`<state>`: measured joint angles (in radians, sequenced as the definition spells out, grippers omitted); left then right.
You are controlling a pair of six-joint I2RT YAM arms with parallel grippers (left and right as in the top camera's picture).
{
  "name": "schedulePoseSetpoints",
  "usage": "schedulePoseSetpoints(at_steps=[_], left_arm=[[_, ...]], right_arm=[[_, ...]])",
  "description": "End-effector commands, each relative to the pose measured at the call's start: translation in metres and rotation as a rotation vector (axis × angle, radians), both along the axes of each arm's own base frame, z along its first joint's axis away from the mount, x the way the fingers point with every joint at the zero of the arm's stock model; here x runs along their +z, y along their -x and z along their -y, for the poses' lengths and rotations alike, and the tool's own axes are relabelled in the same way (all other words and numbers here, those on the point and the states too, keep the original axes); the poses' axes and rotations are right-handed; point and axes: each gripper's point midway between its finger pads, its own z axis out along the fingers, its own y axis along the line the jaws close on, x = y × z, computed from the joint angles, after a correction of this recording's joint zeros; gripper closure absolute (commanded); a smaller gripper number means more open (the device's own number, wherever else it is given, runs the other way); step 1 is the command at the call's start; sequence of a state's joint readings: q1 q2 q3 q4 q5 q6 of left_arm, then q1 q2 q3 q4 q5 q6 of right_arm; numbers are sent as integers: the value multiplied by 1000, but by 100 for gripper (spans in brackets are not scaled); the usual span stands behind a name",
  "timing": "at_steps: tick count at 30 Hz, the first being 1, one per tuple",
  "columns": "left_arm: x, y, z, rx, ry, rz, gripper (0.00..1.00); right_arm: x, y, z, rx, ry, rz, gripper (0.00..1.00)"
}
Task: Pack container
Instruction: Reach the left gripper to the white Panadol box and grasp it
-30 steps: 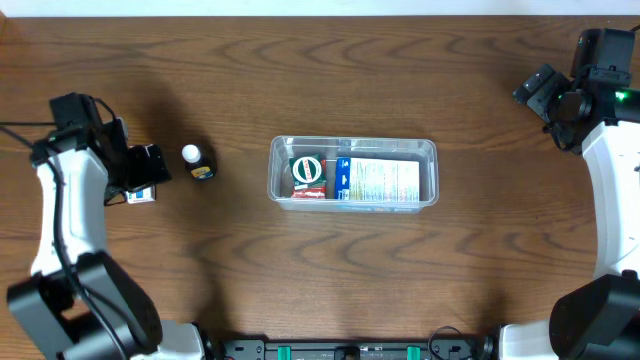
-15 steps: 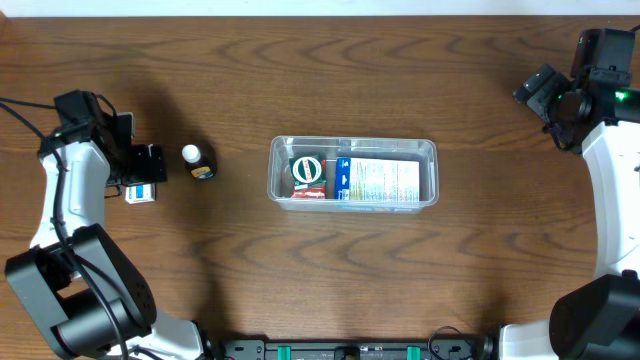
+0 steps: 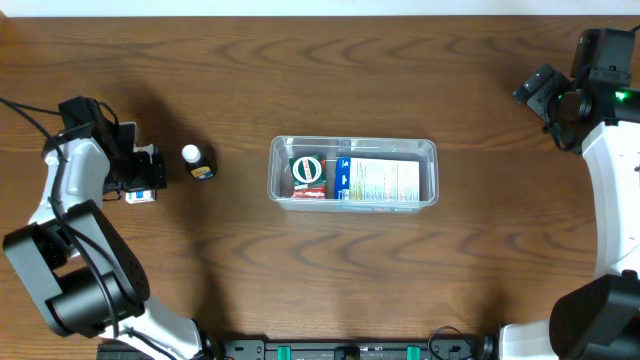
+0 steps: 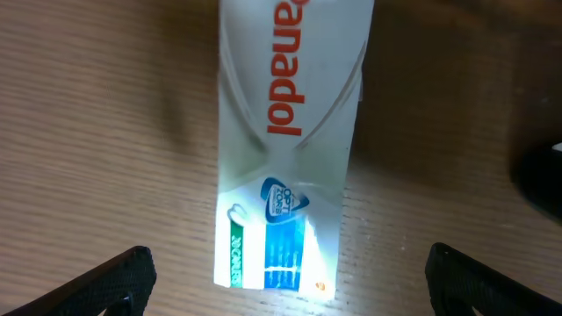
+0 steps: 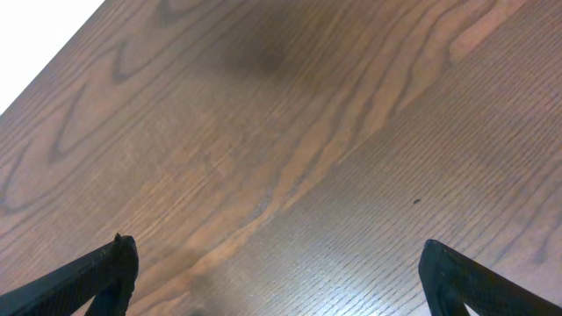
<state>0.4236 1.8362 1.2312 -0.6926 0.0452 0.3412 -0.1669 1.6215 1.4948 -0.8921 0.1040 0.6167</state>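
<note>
The container (image 3: pixel 429 150) is a clear rectangular bin at the table's middle. It holds a white printed box (image 3: pixel 383 180) and a green-and-red packet (image 3: pixel 307 175). A white Panadol box (image 4: pixel 285 140) lies on the wood at the far left; in the overhead view (image 3: pixel 141 194) my left gripper (image 3: pixel 148 172) hovers right over it. The left fingers are open, spread to either side of the box's blue end, not touching it. A small bottle with a white cap (image 3: pixel 195 160) stands just right of it. My right gripper (image 3: pixel 545 95) is open and empty at the far right.
The bottle stands between the left gripper and the bin. The right wrist view shows only bare brown wood (image 5: pixel 290 158). The table's far edge runs along the top of the overhead view.
My left arm has shifted only slightly, keeping its gripper over the Panadol box. The box, bottle, bin and right arm have not moved.
</note>
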Motion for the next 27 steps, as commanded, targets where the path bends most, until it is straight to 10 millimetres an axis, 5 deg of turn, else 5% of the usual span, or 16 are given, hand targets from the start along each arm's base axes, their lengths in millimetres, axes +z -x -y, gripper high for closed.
schedulePoseSetpoints(at_steps=[1,9,18,27], left_arm=[[0,-5,-5,-5,-14,8,1],[-25,-1,-4,-6,11,-49,1],[-28,-6,-6,-16,4,-38,2],[-28,-6,-6,-15,4,-37,42]], right_arm=[[1,0,2,1,7,1,1],[1,0,2,1,8,1,1],[1,0,2,1,8,1,0],[1,0,2,1,7,1,1]])
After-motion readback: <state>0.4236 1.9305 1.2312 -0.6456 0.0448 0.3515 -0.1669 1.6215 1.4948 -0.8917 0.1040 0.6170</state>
